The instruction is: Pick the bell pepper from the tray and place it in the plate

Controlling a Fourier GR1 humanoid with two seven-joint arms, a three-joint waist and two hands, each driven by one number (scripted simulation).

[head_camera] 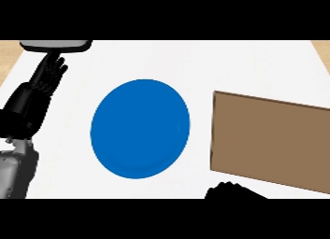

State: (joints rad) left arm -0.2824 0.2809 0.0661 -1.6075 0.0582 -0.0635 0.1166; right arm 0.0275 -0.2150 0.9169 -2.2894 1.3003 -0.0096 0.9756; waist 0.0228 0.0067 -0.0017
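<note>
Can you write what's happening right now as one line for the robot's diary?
left hand: open, resting at left edge | right hand: bottom edge, grip unclear | blue plate: empty | brown tray: no pepper visible

The tabletop (264,65) is plain white, without pattern. Light wood-toned strips with faint grain show beyond its far left and far right corners. The plate (140,128) near the middle is a solid, saturated blue, slightly darker along its near rim. The tray (271,140) toward the right edge is flat brown, with a thin darker brown line along its rim. The left hand (48,74) by the left edge is black, and its forearm (12,170) is grey with darker patches. The right hand (231,191) at the near edge is black. A grey slab with a dark edge (55,45) sits at the far left corner.
</note>
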